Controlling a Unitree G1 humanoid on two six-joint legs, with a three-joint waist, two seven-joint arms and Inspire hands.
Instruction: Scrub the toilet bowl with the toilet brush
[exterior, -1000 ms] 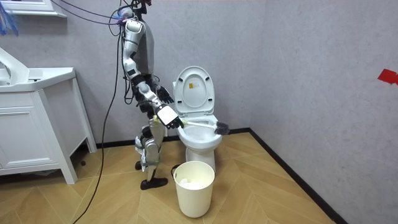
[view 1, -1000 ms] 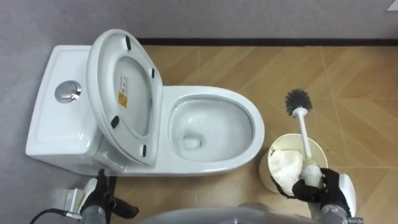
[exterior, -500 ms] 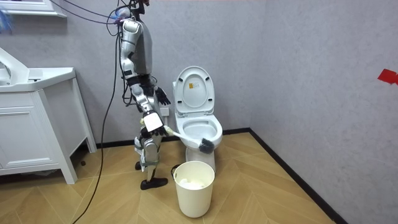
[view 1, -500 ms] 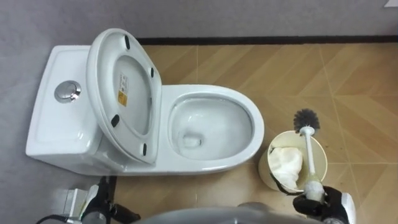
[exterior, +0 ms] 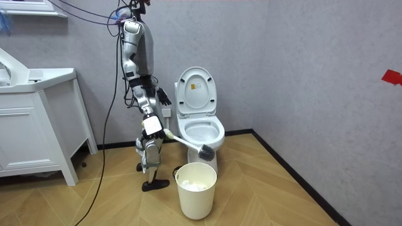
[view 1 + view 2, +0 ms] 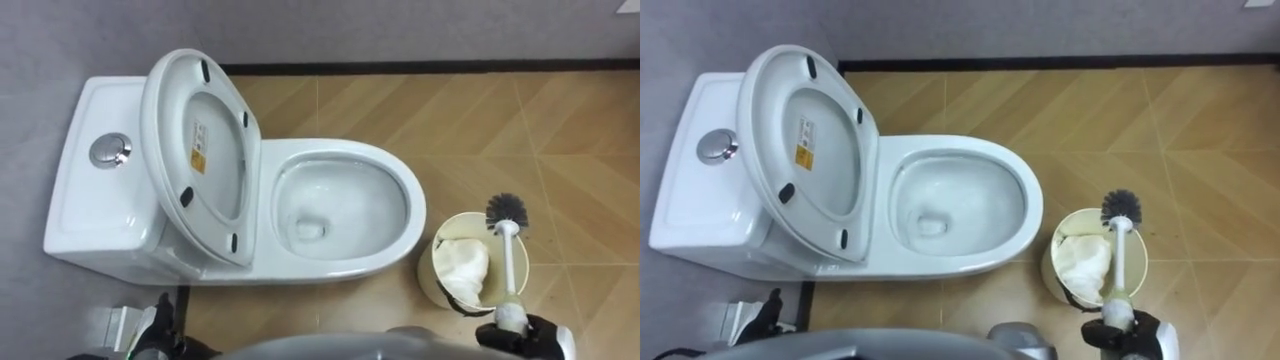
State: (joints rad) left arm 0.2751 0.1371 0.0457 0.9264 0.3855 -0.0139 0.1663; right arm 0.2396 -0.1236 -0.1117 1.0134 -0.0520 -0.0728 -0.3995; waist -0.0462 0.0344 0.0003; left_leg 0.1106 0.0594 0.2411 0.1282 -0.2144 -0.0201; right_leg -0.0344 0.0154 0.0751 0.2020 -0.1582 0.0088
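Note:
The white toilet [image 6: 415, 215] stands with its seat and lid [image 6: 195, 150] raised against the tank, and the bowl is open. My right hand [image 6: 525, 338], at the lower right edge, is shut on the white handle of the toilet brush [image 6: 510, 265]. The brush slopes down and away from me. Its dark bristle head [image 6: 507, 208] hangs over the far rim of the cream bin [image 6: 435, 255], to the right of the bowl. In the room view the bristle head [image 5: 205, 150] is just above the bin [image 5: 196, 191]. My left hand [image 5: 161, 96] is held near the tank with relaxed fingers.
The bin holds crumpled white material [image 6: 462, 265]. A round flush button [image 6: 109, 150] sits on the tank. A grey wall with dark skirting runs behind the toilet. A white sink cabinet [image 5: 38, 125] stands at the room view's left. I stand on a wooden floor facing the toilet.
My right hand has dropped and pulled back, swinging the brush down from beside the bowl's rim to just over the bin. The left hand has sunk slightly.

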